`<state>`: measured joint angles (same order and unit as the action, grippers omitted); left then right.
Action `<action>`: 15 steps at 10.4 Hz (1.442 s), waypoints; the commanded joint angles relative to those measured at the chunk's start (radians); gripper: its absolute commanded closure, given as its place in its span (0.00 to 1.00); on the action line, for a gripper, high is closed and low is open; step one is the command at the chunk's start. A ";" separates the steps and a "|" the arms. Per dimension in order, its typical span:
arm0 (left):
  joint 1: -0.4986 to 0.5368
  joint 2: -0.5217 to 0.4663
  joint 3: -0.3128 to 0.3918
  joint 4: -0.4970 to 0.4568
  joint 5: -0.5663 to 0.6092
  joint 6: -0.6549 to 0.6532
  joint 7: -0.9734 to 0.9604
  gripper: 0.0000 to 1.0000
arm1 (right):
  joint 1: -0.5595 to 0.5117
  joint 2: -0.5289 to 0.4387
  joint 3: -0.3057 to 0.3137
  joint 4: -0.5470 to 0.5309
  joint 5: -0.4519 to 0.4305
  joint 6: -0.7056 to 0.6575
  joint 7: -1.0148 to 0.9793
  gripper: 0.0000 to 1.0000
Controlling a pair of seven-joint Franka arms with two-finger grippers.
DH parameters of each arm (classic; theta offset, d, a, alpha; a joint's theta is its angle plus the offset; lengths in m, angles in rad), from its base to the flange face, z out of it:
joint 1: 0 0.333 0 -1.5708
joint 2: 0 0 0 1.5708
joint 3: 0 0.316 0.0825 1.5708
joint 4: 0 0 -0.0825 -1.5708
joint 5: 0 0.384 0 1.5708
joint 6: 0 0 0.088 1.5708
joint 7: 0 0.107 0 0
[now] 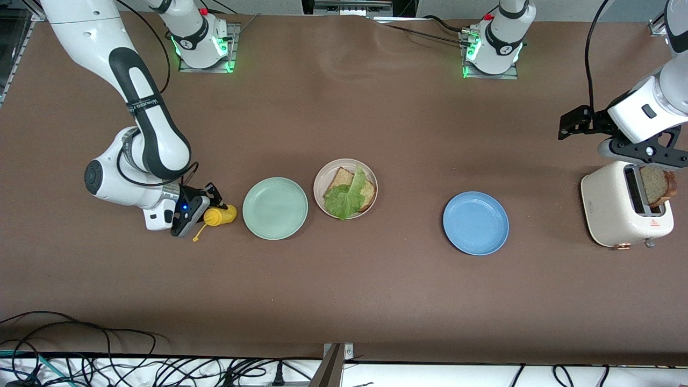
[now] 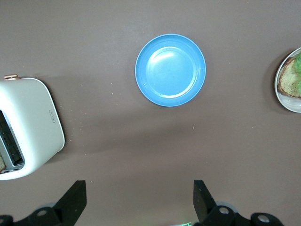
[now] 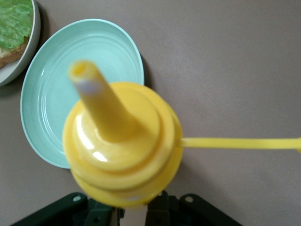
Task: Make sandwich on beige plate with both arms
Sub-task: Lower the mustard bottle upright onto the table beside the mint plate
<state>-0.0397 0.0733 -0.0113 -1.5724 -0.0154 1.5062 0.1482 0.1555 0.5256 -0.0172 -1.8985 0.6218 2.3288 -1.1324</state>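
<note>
Right gripper (image 1: 207, 207): black two-finger type, jaws narrow and clamped on one yellow plastic squeeze bottle (image 1: 220, 215) with an open spout and a dangling cap strap, low at the table just beside the mint-green plate (image 1: 274, 208), on that plate's right-arm side.

Left gripper (image 2: 138, 200): black two-finger type, jaws spread wide and holding nothing, up in the air by the cream two-slot toaster (image 1: 626, 204), at the left arm's end of the table and well apart from the beige plate.

Landmark: round pale beige plate (image 1: 345, 188), count one, mid-table. It carries one square slice of brown wholegrain bread (image 1: 338, 183) with one ruffled green lettuce leaf (image 1: 345, 198) lying on top.

Second bread slice (image 1: 654, 186): count one, standing in the toaster's slot.

Other plates: mint-green, count one, empty, touching or nearly touching the beige plate on its right-arm side; blue (image 1: 475, 223), count one, empty, between the beige plate and the toaster.

Progress, as judged: base slice and lettuce placed; top slice not yet fetched or laid on, so the sandwich is roughly half built. Whether sauce has gone on cannot be told.
</note>
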 commanded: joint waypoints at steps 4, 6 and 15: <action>0.001 0.011 0.004 0.026 -0.020 -0.059 0.008 0.00 | -0.010 -0.039 0.019 -0.010 0.029 -0.071 -0.004 0.14; -0.005 0.011 0.002 0.026 -0.020 -0.115 0.010 0.00 | -0.013 -0.061 0.017 -0.011 0.029 -0.123 -0.003 0.01; 0.084 0.008 0.010 0.057 0.027 -0.164 -0.005 0.00 | -0.027 -0.145 -0.050 -0.013 -0.051 -0.309 0.000 0.00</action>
<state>0.0374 0.0841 0.0041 -1.5405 -0.0290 1.3643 0.1482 0.1353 0.4242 -0.0686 -1.8962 0.5990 2.0493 -1.1317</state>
